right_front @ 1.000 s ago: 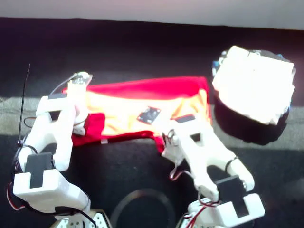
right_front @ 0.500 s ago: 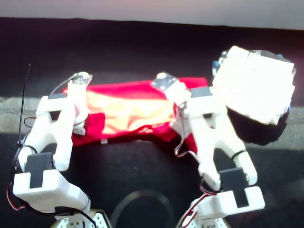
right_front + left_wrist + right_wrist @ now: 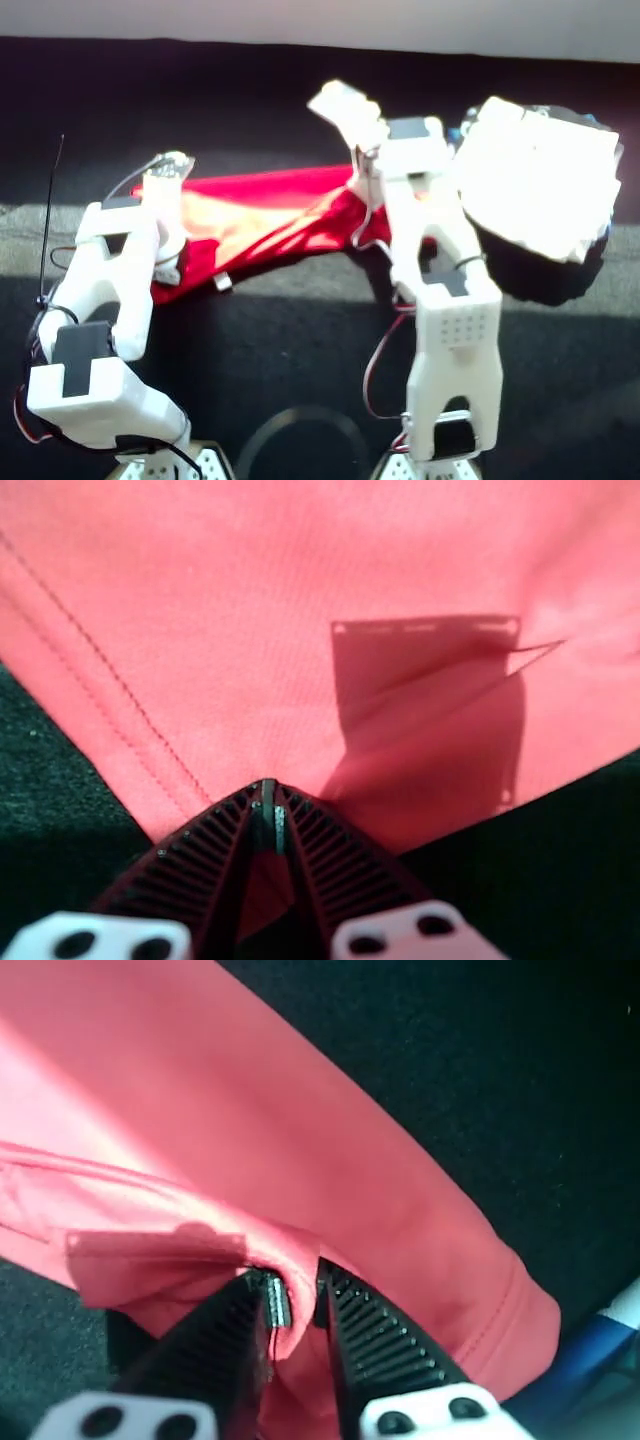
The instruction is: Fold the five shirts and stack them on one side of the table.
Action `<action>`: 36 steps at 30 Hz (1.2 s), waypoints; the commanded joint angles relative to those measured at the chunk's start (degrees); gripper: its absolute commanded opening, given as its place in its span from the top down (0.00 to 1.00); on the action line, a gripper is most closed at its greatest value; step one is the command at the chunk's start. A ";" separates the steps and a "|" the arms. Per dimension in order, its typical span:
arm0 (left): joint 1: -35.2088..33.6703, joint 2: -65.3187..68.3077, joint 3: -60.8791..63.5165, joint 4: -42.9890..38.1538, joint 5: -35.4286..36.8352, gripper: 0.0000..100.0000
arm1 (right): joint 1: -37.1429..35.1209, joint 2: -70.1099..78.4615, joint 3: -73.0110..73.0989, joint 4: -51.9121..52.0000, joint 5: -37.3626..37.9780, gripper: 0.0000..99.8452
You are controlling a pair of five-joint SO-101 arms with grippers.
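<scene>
Over the last second the right arm [image 3: 440,250] has swung from the near edge of the red shirt [image 3: 270,200] across to its far side. It has dragged the near hem up and over, so the cloth now bunches in a slanting ridge toward the right. The right hand [image 3: 298,1295] is clamped narrow on a gathered fold of that shirt. The left hand [image 3: 268,805] is pinched tight on the edge at the opposite end, which has stayed put. The shirt lies on the dark bench [image 3: 250,350], near the pale stack of folded shirts [image 3: 535,175] at the right. This looks like the first lengthwise fold, mid-carry. Next, I judge, the right hand should lay its edge down along the far edge, level with the left hand's end. It should keep the cloth taut, then let go without catching the stack
</scene>
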State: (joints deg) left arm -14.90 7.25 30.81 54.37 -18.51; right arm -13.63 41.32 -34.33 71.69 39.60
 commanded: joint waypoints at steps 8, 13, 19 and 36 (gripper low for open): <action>0.22 0.48 -0.13 -1.49 0.26 0.99 | 6.37 14.73 -36.00 0.40 -7.21 0.77; 0.22 0.22 -0.13 -1.41 0.26 0.99 | 9.01 14.64 -50.07 6.29 -16.88 0.77; 0.66 -3.74 -5.14 6.42 6.95 0.99 | 8.92 14.64 -64.84 23.96 -17.49 0.77; -12.35 8.04 -24.92 13.10 23.56 0.81 | 6.99 0.57 -64.66 29.49 -17.67 0.77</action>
State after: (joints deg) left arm -27.03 10.77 12.00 67.82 4.53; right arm -4.92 47.82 -94.29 100.53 22.37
